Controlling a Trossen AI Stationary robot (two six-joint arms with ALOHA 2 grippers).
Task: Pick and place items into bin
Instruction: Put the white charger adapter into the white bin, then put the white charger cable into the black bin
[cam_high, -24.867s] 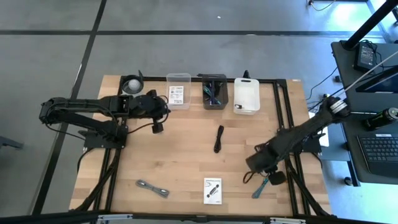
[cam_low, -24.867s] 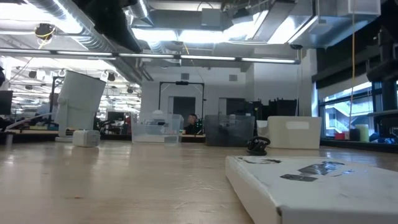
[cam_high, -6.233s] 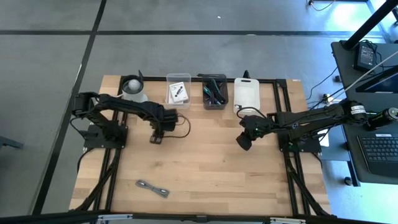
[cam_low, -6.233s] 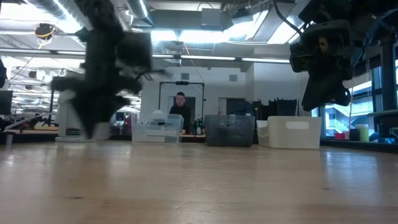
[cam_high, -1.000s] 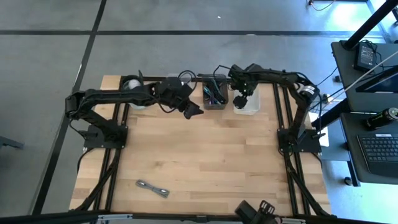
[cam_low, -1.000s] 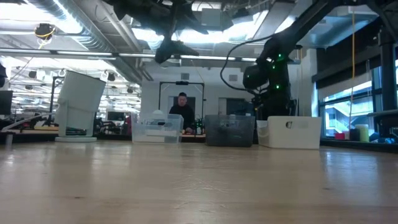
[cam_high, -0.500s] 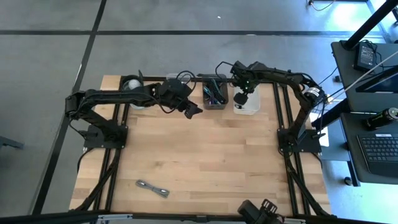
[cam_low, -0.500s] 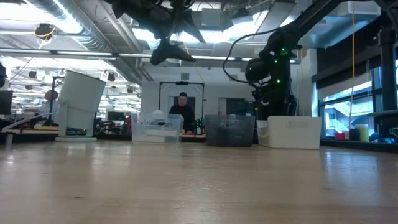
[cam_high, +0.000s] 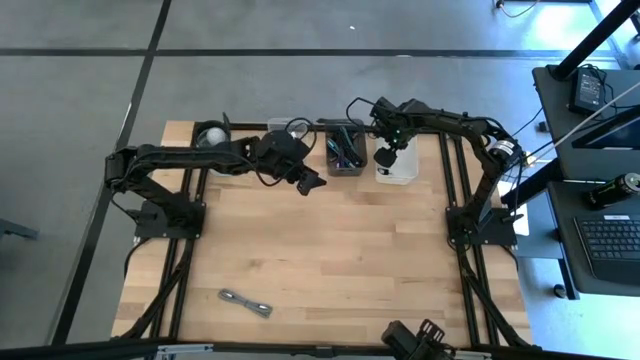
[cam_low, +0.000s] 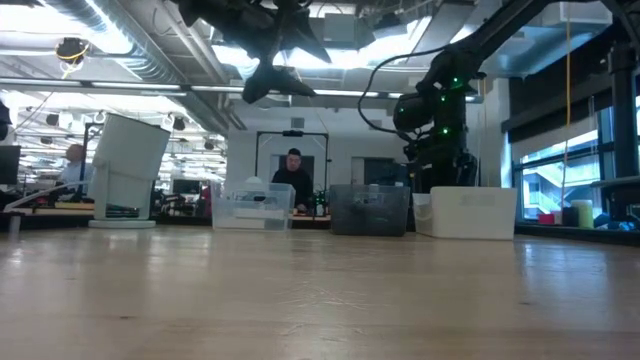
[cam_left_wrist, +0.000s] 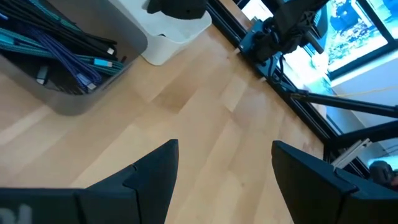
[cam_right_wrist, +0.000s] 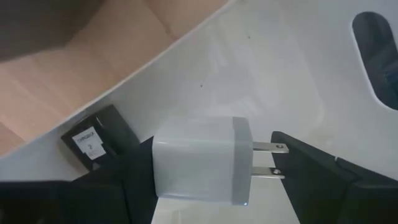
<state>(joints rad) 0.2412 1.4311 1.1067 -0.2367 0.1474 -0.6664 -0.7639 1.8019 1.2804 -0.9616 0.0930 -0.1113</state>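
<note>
Up at the top of the high view, the right hand (cam_high: 388, 155) hangs over the white bin (cam_high: 400, 172), and the right wrist view shows what sits between its spread fingers: a white plug adapter (cam_right_wrist: 202, 160), long axis running across the frame, its two metal prongs pointing toward the right-side finger (cam_right_wrist: 323, 174). The adapter lies in the gap over the bin's white floor; whether a finger is touching it, I cannot tell. A small black block with a white label (cam_right_wrist: 94, 144) lies on the bin floor at lower left of that view, just beside the other finger.

The left hand (cam_high: 305, 180) is released and carries nothing, hovering above the table (cam_high: 330, 260) just in front of the grey bin (cam_high: 345, 150) and the clear bin (cam_high: 286, 140). Its wrist view looks down on the grey bin packed with black, teal and purple cables (cam_left_wrist: 56, 56).

The grey strip (cam_high: 246, 302) lies alone at lower left of the table, long axis running diagonally, well apart from both hands.

Against the frame half a second back, both arms sit almost where they were. Twenty-five seconds ago a white box, a black cable and a teal tool lay on the table; those spots are bare now.
</note>
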